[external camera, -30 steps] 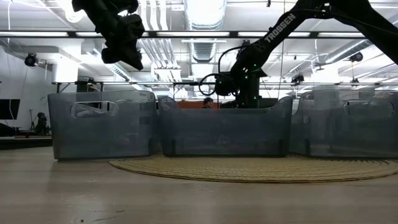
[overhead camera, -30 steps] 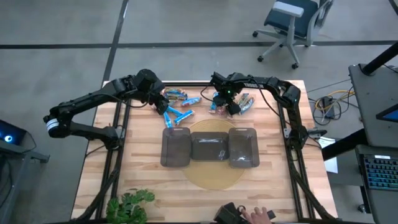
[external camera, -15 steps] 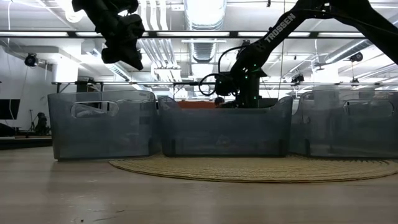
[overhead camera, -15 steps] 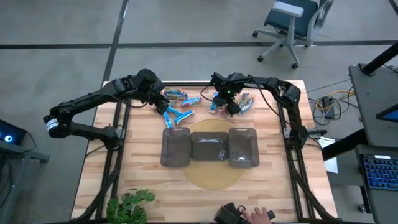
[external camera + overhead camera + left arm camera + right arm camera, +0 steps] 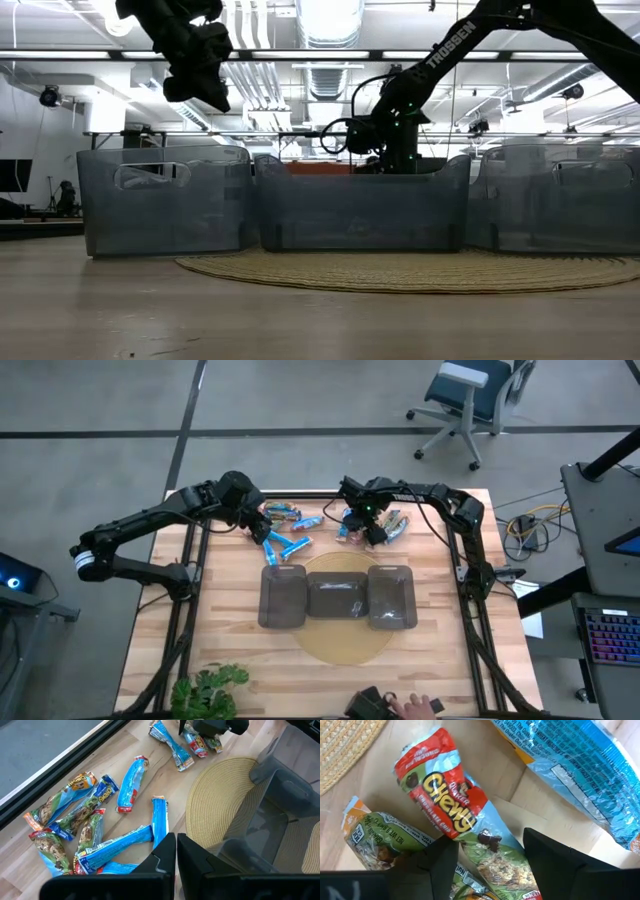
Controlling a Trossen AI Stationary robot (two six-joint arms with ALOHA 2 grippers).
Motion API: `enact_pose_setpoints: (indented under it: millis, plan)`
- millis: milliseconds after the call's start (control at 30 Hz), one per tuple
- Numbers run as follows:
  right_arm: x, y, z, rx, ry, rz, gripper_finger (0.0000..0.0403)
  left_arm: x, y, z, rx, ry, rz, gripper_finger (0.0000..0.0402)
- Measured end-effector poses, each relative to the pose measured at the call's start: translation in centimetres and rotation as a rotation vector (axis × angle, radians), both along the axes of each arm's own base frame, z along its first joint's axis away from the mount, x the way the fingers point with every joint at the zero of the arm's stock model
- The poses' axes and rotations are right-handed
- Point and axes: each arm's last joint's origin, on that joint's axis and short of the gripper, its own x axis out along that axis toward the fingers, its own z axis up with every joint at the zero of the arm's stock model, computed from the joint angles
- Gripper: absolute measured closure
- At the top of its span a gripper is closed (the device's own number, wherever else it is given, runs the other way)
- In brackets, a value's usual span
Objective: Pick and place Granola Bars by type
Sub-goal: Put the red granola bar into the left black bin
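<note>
Nothing visible has shifted since a second ago: both my arms and every bar lie as they did.

Red-and-green Chewy bar [image 5: 451, 822] lies flat on the counter [image 5: 230, 645], directly between the two fingers of my right gripper [image 5: 487, 857]. Fingers are spread, one on each side of the wrapper; whether they touch it I cannot tell. Beside it an orange-and-green bar [image 5: 380, 842], partly under my finger, and a blue bar [image 5: 580, 775] just past it.

From above, my right gripper [image 5: 368, 528] sits low over the small cluster of mixed bars [image 5: 392, 526] at the far side of the counter, right of centre.

My left gripper [image 5: 176, 851] is pressed together, holding nothing, raised above the larger scatter on the far left: several blue bars [image 5: 131, 785], fanned out, and a bunch of orange, green and brown ones [image 5: 65, 820] lying against each other.

Three dark translucent trays [image 5: 340, 598] stand in a row, touching, nearer the front, on a round woven mat [image 5: 345, 650]. Left tray [image 5: 160, 200] and the others seen level across the counter; contents not clear.

Potted plant [image 5: 208, 690] at the front edge. Office chair [image 5: 468, 400] on the floor beyond.
</note>
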Motion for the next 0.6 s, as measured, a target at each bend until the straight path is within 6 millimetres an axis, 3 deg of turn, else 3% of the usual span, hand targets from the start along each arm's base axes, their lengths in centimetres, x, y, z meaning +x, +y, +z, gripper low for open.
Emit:
enact_pose_setpoints:
  millis: [600]
  plan:
    - [-0.25,0.19,-0.23,0.014,0.018,0.003,0.0337,0.00,-0.01,0.00,0.000,0.000,0.000,0.0402]
